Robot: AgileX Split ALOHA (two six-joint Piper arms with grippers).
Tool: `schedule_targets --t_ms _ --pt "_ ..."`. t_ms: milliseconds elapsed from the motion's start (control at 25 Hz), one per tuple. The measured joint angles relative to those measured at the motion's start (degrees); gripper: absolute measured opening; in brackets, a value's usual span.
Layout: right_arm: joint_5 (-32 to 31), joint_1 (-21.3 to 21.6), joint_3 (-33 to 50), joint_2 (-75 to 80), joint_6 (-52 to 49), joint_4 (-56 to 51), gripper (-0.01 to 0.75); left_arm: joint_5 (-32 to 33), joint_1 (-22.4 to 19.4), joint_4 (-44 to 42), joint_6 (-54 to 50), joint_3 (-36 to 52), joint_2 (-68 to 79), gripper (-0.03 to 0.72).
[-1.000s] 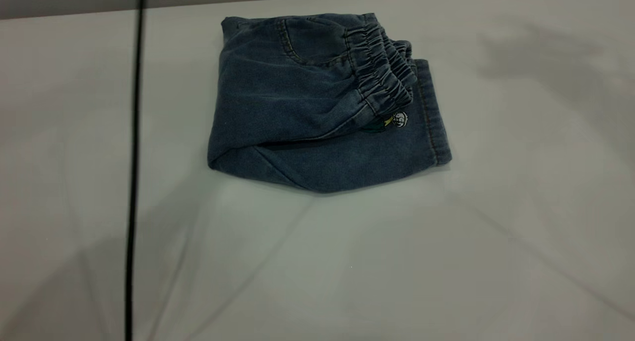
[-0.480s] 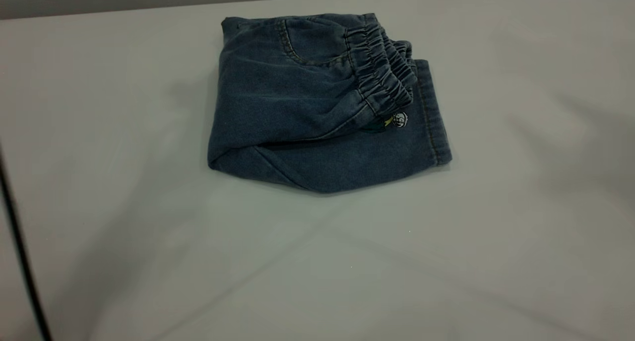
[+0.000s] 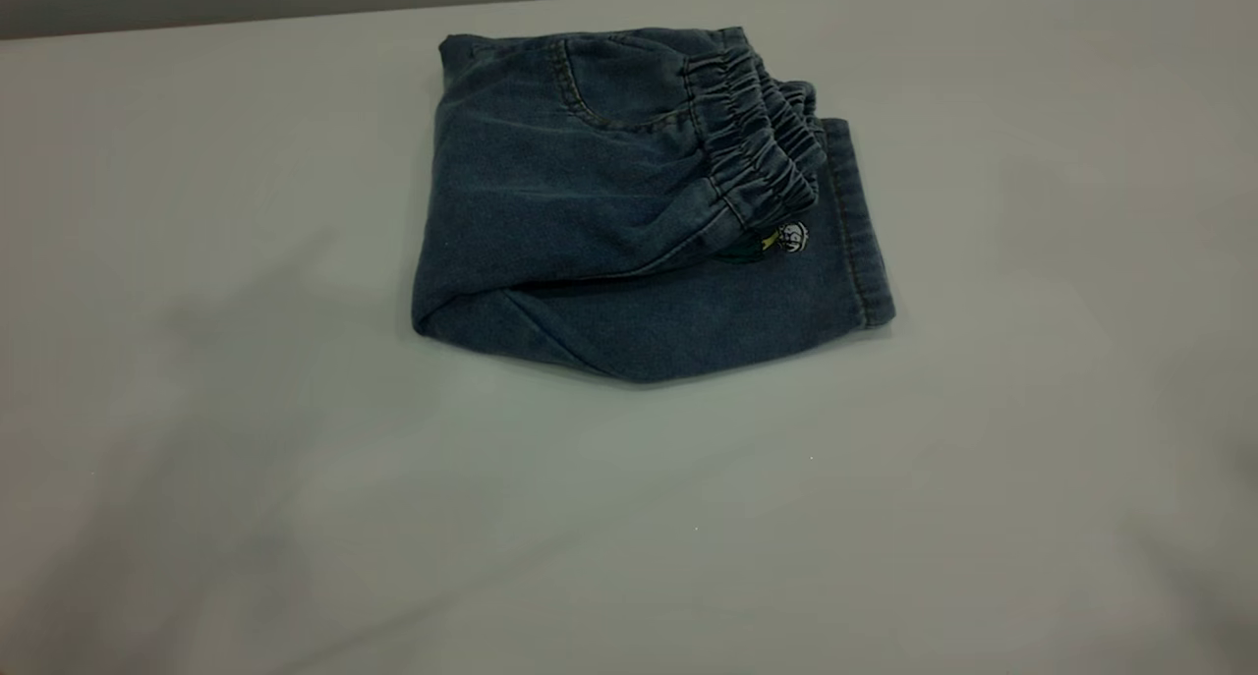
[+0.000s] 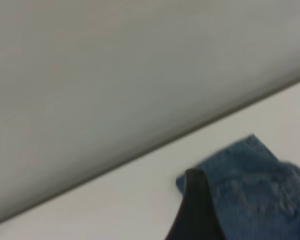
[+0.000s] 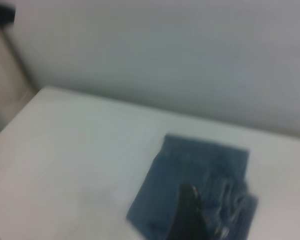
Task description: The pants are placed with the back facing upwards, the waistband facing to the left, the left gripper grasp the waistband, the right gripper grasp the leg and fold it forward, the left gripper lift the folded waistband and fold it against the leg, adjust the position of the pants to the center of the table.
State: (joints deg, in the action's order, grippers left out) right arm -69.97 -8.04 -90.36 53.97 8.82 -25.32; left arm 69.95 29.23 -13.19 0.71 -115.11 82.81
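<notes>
The pants (image 3: 590, 203) lie folded into a compact bundle on the table (image 3: 629, 537), toward its far edge and slightly left of middle. The gathered waistband (image 3: 757, 135) is folded over to the right and rests on the lower denim layer. That layer's stitched hem (image 3: 860, 223) faces right, and a bit of cartoon print (image 3: 792, 237) peeks out below the waistband. I cannot tell the plain leg apart in the bundle. Neither arm shows in the exterior view. The left gripper (image 4: 195, 212) and right gripper (image 5: 187, 215) hover well off the pants (image 5: 200, 190), each seen only as a dark tip.
The table's far edge (image 3: 197, 25) runs just behind the pants, with a grey wall beyond. White tabletop stretches wide in front and to both sides. A beige surface (image 5: 5, 85) stands off the table's corner in the right wrist view.
A thin black line at the left of the exterior view swept leftward and left the picture. Shadows on the table shifted. The pants have not moved.
</notes>
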Motion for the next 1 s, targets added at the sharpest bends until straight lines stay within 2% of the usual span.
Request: schedule_targets --t_ms 280,440,680,1000 --pt "1.40 0.00 20.87 -15.38 2.20 -2.35 0.477 0.01 0.00 2.15 -0.13 16.91 -15.58 0.499" --pt "0.00 0.00 29.83 -22.80 2.20 -1.38 0.477 -0.05 0.00 4.27 -0.13 26.04 -24.22 0.499" --pt "0.00 0.00 38.65 -32.61 3.84 0.79 0.477 -0.08 0.00 6.61 -0.35 41.68 -38.64 0.499" --pt "1.67 0.00 49.84 -44.57 3.74 9.45 0.477 0.00 0.00 7.59 -0.35 62.87 -54.77 0.499"
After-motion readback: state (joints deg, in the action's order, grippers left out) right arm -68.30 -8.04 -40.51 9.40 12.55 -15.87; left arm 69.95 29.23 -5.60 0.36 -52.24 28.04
